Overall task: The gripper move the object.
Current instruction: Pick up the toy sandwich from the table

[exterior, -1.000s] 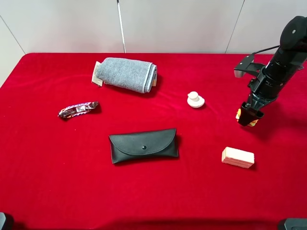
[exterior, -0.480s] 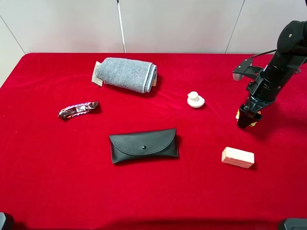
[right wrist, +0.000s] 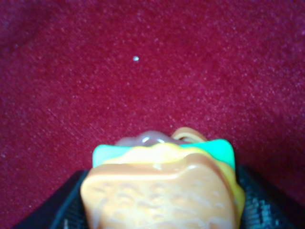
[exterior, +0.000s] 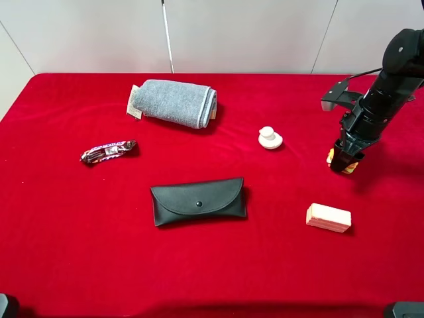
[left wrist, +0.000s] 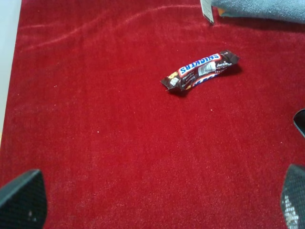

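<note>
Seen from above, the right end effector (exterior: 343, 162) hides most of the toy sandwich (exterior: 329, 157) — only orange slivers show. Up close the toy sandwich (right wrist: 162, 191) is blurred and cut by the frame's edge. The left end effector (left wrist: 157, 202) shows only finger corners; the towel (left wrist: 257, 7) and black case (left wrist: 300, 121) are cropped.

The sandwich (right wrist: 162, 191) is orange-tan, yellow and teal — cloth (exterior: 79, 252) red, case (exterior: 199, 201) black.

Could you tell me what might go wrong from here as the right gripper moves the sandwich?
1. The sandwich sticks out past the right gripper, whose fingers flank only its sides. The glossy toy may slip or twist out when lifted.
2. The pink block and white knob lie nearby, so a low carry toward either could knock it.
</note>
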You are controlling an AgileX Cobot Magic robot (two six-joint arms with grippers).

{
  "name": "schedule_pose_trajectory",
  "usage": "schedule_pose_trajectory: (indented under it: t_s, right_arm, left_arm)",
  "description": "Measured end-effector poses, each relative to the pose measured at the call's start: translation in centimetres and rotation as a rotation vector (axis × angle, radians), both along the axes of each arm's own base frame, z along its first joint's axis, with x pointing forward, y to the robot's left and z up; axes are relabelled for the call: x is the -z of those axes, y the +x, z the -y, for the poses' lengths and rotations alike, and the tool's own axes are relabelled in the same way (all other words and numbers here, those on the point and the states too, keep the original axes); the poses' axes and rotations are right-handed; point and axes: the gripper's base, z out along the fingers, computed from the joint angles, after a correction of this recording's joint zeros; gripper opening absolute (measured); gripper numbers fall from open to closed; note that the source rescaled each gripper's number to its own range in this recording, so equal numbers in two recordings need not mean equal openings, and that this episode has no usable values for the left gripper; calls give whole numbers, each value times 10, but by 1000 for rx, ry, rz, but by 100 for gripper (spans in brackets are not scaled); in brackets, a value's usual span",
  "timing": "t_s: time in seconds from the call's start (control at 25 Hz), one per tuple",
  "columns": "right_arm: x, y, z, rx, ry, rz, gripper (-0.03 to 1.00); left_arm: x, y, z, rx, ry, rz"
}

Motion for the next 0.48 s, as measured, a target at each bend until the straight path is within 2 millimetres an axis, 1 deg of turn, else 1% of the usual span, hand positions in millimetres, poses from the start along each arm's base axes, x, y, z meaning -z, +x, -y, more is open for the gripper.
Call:
schedule_pose_trajectory:
  t_s: [0.48]
  right_arm:
    - [0, -1, 0, -1, 1, -16, 0]
  left_arm:
    - [0, 0, 0, 0, 0, 0]
